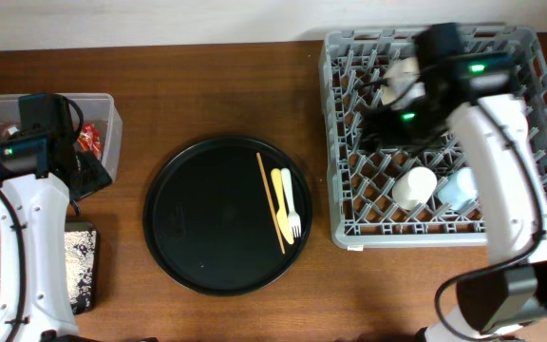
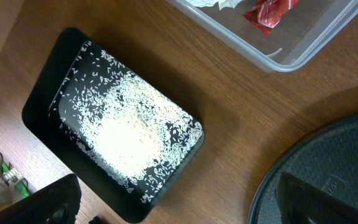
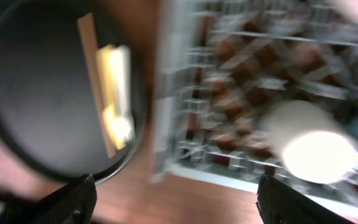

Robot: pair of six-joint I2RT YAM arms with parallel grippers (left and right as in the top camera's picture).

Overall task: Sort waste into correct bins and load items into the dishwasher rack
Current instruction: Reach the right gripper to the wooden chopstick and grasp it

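Dishwasher rack [image 1: 334,114], white cup [image 1: 414,187] inside, is overhung by the right gripper [image 3: 176,202], spread empty; the left gripper [image 2: 179,208] is held spread near the rice-strewn black tray [image 2: 40,117].

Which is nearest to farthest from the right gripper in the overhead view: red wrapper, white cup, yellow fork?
From the right gripper:
1. white cup, in the rack beside it.
2. yellow fork, on the round tray, mid-table.
3. red wrapper, in the clear tub, far end.
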